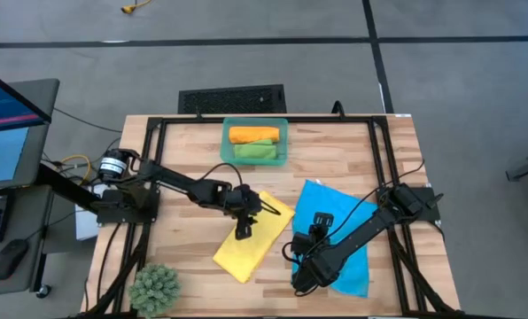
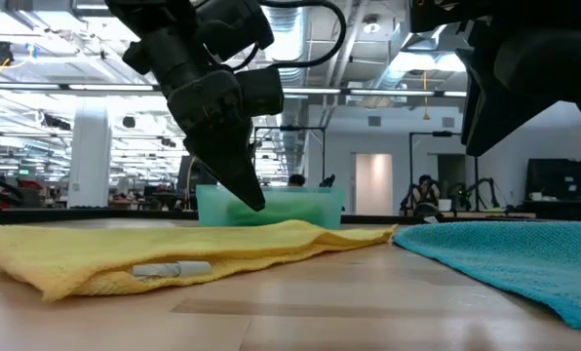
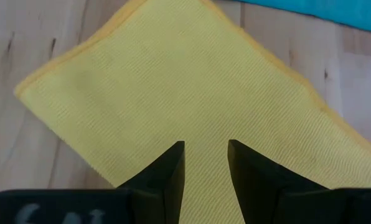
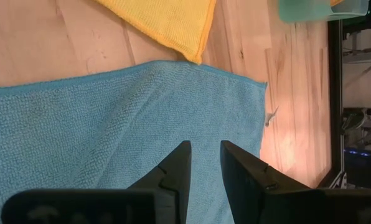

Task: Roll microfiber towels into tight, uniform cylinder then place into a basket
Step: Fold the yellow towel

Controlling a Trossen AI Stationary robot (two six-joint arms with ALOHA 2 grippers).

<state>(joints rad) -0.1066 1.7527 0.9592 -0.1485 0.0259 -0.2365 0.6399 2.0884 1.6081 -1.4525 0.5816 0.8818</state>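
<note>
The yellow towel (image 1: 246,244) lies flat on the table as a slanted long rectangle in the middle. My left gripper (image 3: 206,144) hovers over its far part, open by a narrow gap with nothing between the fingers. In the low view its tips (image 2: 254,203) stand just above the cloth. The blue towel (image 1: 339,235) lies spread to the right. My right gripper (image 4: 205,146) hangs above it, open by a narrow gap and holding nothing. The teal basket (image 1: 283,133) at the table's far middle holds an orange roll (image 1: 253,135) and a green roll (image 1: 255,152).
A spiky green plant ball (image 1: 154,288) sits at the table's near left corner. Black frame rails (image 1: 375,159) run along the table's sides. A desk with a monitor, keyboard and mouse (image 1: 9,257) stands left of the table. Bare wood shows between the basket and the towels.
</note>
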